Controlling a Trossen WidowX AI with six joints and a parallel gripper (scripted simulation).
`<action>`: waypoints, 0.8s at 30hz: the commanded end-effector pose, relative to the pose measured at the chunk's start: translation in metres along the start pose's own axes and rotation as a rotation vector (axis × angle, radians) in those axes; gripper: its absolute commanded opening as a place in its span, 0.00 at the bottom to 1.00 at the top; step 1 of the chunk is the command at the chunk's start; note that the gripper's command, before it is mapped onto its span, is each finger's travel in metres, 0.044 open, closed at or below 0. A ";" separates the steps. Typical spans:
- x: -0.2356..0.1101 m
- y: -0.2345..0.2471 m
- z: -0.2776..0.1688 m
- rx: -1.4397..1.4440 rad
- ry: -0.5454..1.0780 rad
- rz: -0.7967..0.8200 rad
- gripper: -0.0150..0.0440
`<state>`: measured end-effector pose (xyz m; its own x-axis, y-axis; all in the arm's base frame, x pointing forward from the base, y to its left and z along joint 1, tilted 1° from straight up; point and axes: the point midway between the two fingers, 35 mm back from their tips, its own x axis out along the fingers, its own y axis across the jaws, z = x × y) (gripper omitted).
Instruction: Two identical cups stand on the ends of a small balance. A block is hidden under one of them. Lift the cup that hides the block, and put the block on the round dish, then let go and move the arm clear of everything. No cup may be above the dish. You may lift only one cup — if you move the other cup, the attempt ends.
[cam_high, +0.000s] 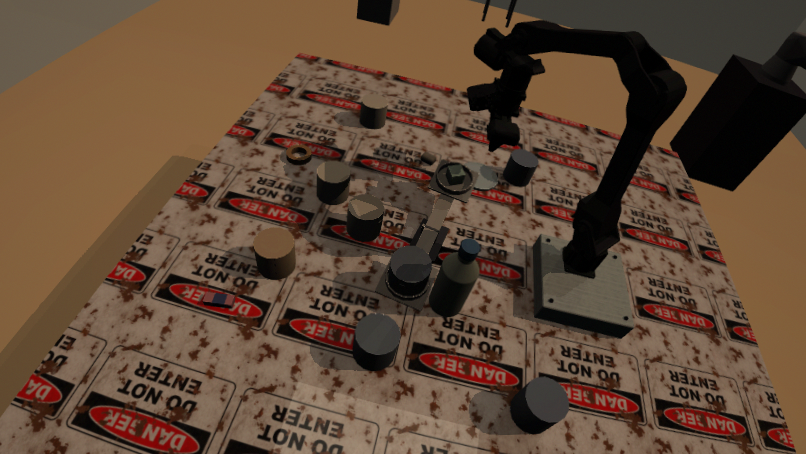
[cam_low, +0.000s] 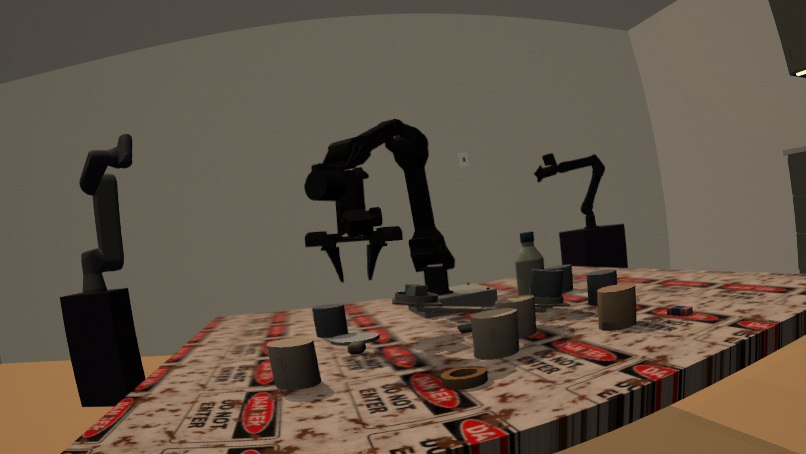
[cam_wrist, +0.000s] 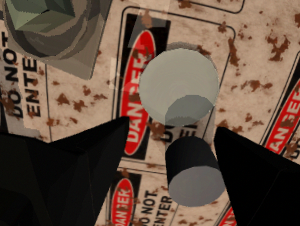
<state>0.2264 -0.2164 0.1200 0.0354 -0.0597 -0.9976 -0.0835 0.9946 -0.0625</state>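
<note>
The balance (cam_high: 438, 212) (cam_wrist: 86, 65) has one end uncovered: a greenish block (cam_high: 455, 174) (cam_low: 415, 289) (cam_wrist: 37, 10) sits on it in plain view. A dark blue-grey cup (cam_high: 410, 271) (cam_low: 545, 285) stands on the other end. A like cup (cam_high: 520, 168) (cam_low: 329, 321) (cam_wrist: 195, 175) stands on the table just beyond the dish. The pale round dish (cam_high: 485, 178) (cam_low: 360, 337) (cam_wrist: 172, 75) has nothing on it; a shadow crosses its edge. My gripper (cam_high: 495, 147) (cam_low: 355, 280) (cam_wrist: 172, 128) is open and empty, pointing down high above the dish and cup.
A capped bottle (cam_high: 453, 286) (cam_low: 529, 271) stands beside the covered end. Several loose cylinders stand about, one tan (cam_high: 274, 253) (cam_low: 616, 307). A brown ring (cam_high: 288, 155) and a small dark lump (cam_high: 428, 157) (cam_low: 355, 347) lie on the dish's side of the table.
</note>
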 end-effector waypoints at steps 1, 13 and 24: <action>-0.002 0.009 0.010 0.122 -0.005 0.010 0.69; -0.008 0.040 0.037 0.538 -0.003 0.030 0.69; -0.014 0.072 0.058 0.920 0.010 0.047 0.69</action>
<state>0.2733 -0.1472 0.1300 0.0414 -0.0230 -0.9989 0.6795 0.7336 0.0112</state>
